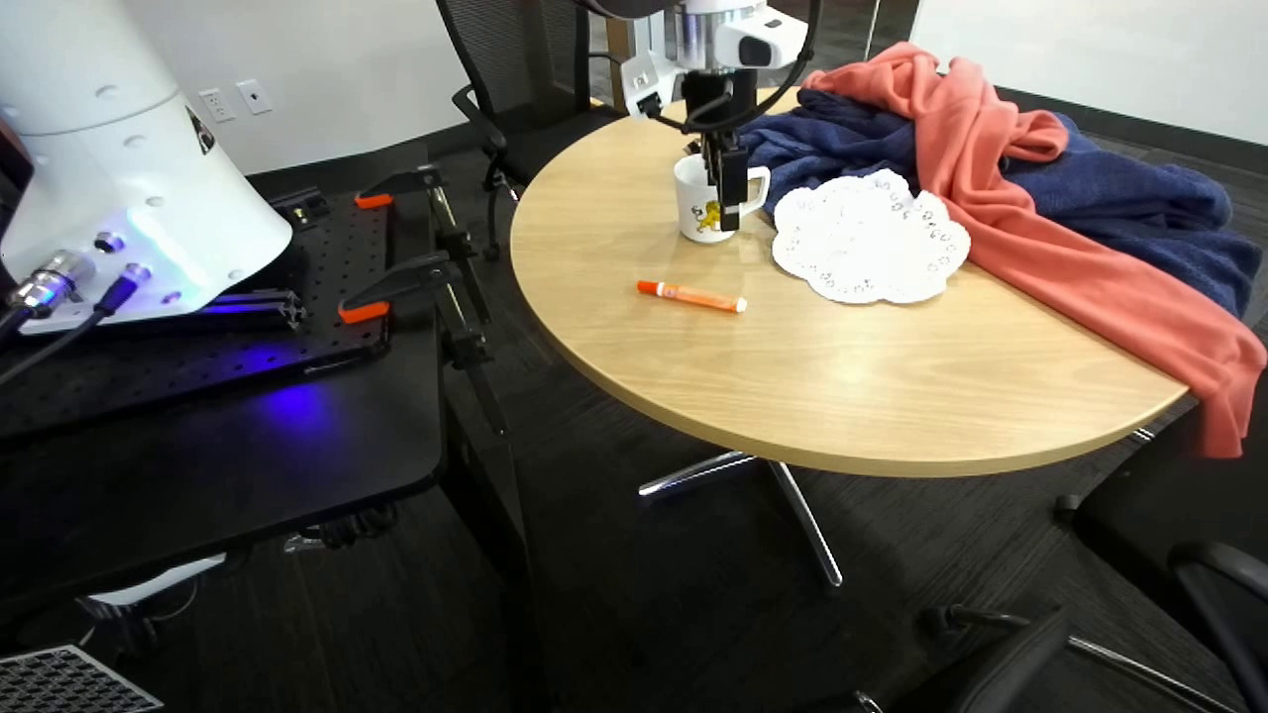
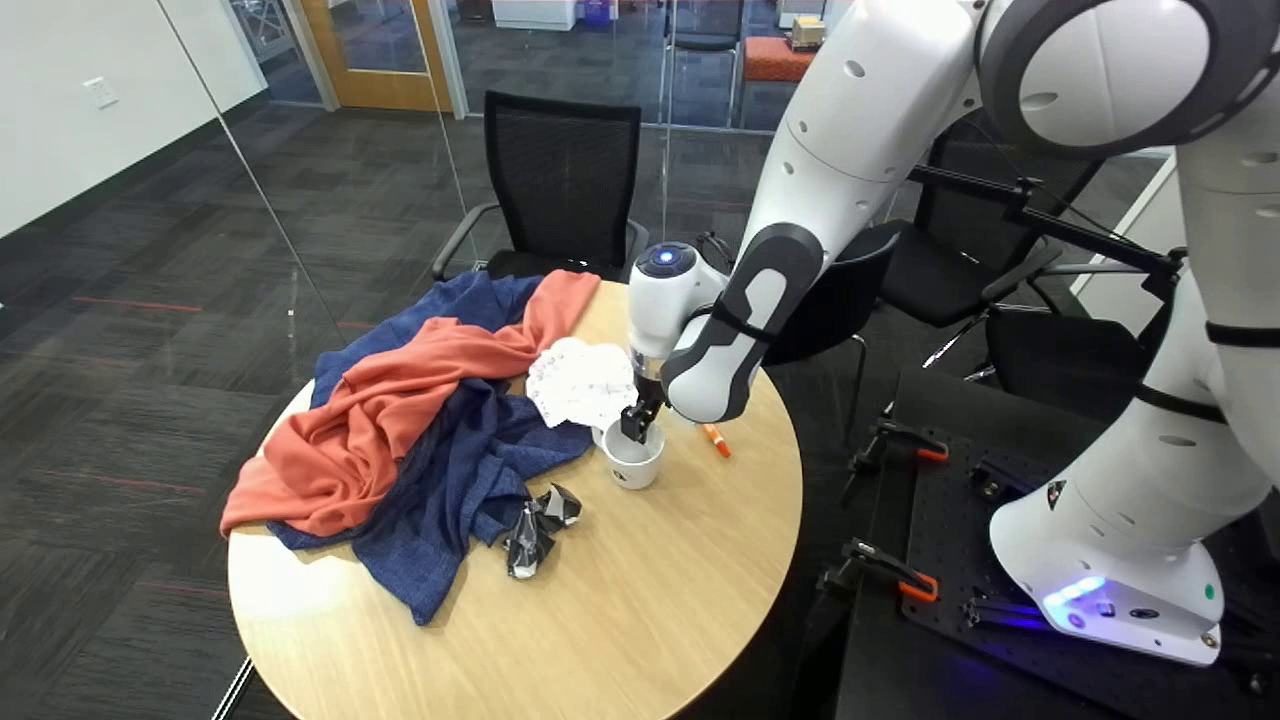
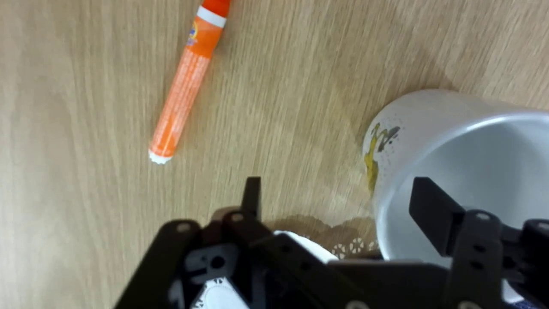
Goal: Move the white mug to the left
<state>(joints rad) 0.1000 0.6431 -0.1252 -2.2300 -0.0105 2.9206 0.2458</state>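
The table lies under the gripper, whose fingers stand well apart. The mug sits below, one finger inside it, the other outside; likely light, rigid and slick. Its wall, between those fingers, seems the spot to squeeze, gently. The rim may chip if knocked.

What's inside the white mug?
The white mug shows pale inner wall and, apparently, one finger of the open gripper. That finger hides part of the interior; anything behind it is unseen.
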